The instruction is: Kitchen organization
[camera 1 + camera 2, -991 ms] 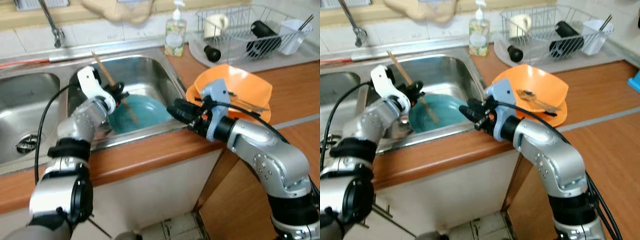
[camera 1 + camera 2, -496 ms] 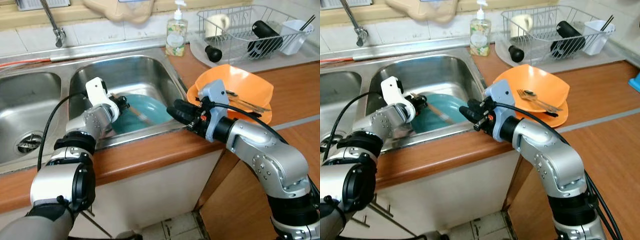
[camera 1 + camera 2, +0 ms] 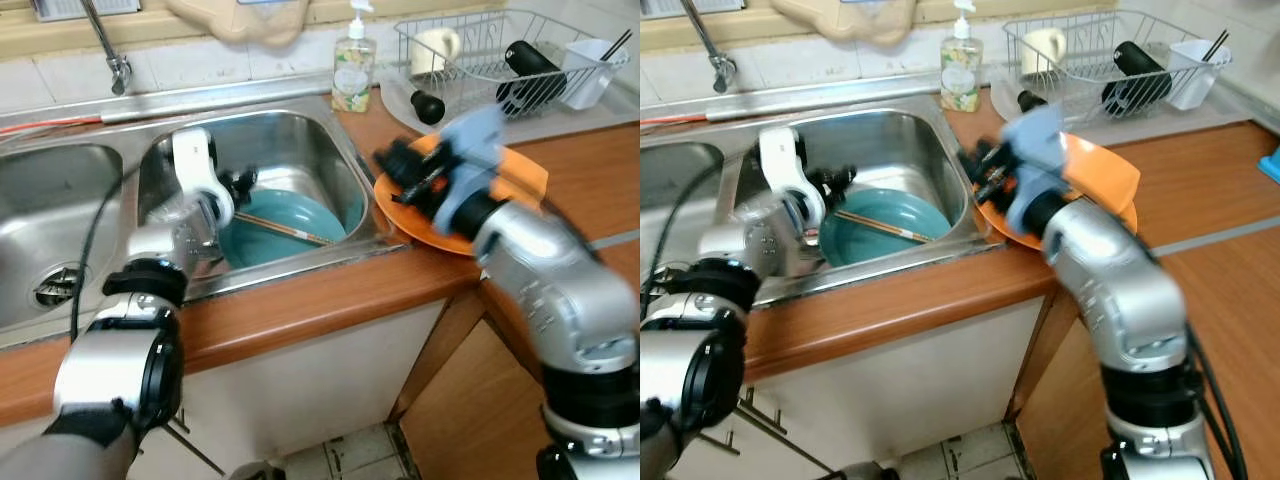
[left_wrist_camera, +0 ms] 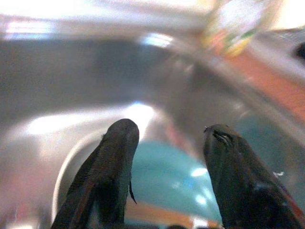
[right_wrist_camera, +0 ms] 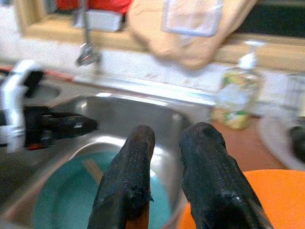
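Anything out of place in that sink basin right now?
Yes: wooden chopsticks lie loose across the teal bowl in the right sink basin, near the open left gripper. Otherwise nothing spilled or damaged shows.

Left arm is extended forward and downward, elbow bent, silver forearm angled upward to a white wrist housing. Left gripper (image 3: 240, 185) is seen with jaws parted, nothing held between the two black fingers (image 4: 112, 162). Right arm is raised and reaches forward-left, blurred in the head views. Right gripper (image 3: 985, 170) is seen with jaws apart by a narrow gap, nothing between the fingers (image 5: 128, 181).
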Robot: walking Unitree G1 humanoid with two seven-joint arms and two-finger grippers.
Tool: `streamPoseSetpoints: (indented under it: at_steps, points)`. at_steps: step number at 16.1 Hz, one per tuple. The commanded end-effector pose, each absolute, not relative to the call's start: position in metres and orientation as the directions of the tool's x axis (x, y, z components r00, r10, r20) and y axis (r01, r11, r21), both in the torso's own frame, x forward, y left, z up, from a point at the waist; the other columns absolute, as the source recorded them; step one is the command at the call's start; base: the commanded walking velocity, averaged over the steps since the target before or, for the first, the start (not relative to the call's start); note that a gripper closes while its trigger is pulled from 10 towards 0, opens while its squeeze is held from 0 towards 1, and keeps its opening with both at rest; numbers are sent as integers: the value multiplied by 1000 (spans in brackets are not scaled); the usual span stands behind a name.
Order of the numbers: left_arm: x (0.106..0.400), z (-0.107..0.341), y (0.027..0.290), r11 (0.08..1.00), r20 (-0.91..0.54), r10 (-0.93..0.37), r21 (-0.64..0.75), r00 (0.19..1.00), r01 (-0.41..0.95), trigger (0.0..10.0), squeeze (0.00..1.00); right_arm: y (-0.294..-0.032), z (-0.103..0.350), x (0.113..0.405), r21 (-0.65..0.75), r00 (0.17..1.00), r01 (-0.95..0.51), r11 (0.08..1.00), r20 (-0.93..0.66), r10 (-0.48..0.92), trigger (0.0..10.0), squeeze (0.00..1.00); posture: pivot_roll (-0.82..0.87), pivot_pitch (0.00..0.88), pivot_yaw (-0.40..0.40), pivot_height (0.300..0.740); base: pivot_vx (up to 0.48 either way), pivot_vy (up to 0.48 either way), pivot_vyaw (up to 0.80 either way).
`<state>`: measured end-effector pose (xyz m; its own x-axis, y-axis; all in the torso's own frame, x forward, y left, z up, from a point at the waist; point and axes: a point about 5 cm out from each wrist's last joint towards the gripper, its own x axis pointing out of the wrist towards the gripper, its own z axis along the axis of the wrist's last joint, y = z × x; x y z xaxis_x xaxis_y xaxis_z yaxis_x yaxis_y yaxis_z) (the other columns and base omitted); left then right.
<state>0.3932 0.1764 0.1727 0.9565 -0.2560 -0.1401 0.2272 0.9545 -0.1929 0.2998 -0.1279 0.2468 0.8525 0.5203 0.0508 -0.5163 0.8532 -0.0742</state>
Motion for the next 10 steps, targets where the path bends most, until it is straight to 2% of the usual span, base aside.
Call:
streamPoseSetpoints:
  at_steps: [1,4,6,9,10]
  points:
    - [388,177,176,944,-104,-311,-145,945,295,10000,24,-134,259,298,-76,860,-497,865,95,502,10000,1000,-131,0,85,740,0,0,0]
    - [369,182,177,912,-12,-401,-101,916,397,10000,0,-162,264,294,-95,894,-426,900,110,435,10000,1000,-147,0,78,740,0,0,0]
    - [346,186,173,858,42,-509,-64,860,510,10000,0,-188,261,290,-106,918,-377,920,93,386,10000,1000,-147,0,65,740,0,0,0]
    - [321,186,164,776,35,-628,-51,777,629,10000,0,-221,258,283,-84,946,-307,948,82,314,10000,1000,-150,0,61,740,0,0,0]
    - [309,186,158,720,25,-692,-47,721,693,10000,0,-237,256,278,-64,953,-286,956,80,291,10000,1000,-150,0,60,740,0,0,0]
